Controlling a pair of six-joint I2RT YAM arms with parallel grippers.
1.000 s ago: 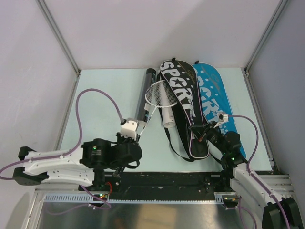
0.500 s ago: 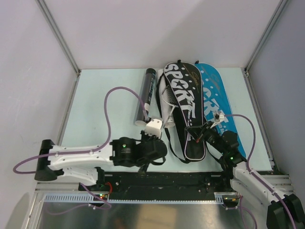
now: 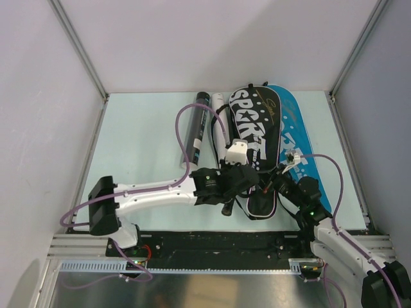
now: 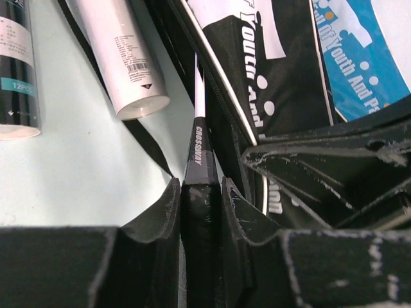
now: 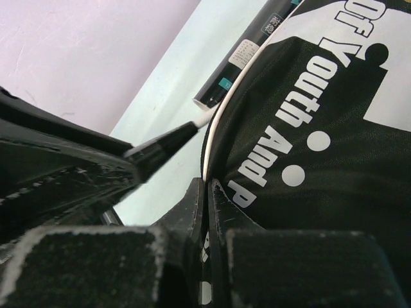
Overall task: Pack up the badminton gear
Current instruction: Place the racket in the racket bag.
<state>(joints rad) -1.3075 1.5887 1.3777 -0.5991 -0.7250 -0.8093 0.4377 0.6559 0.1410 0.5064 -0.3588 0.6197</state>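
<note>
Was midway through sliding racket (image 4: 198, 138) into black bag (image 3: 253, 135) at centre frame. Pinched its handle in left fingers (image 4: 164, 208); nipped bag's rim in right fingers (image 5: 225, 205), seemingly to keep the mouth open. Needed next: a straight push up-frame, feeding handle deeper.

The black cover (image 3: 253, 138) is woven cloth, matt, with smooth white print and white edge piping. The blue cover (image 3: 292, 128) shows the same cloth with a faint sheen. The white tube (image 4: 122, 58) and black tube (image 4: 16, 64) have smooth, glossy shells (plastic or coated card: cannot tell). The racket handle (image 4: 197, 154) has a satin black collar and a smooth white shaft. The left pincer (image 4: 200, 212) pads (image 4: 160, 218) are matt black and rough, with edges scuffed grey. The table (image 4: 64, 167) is smooth and matt.
</note>
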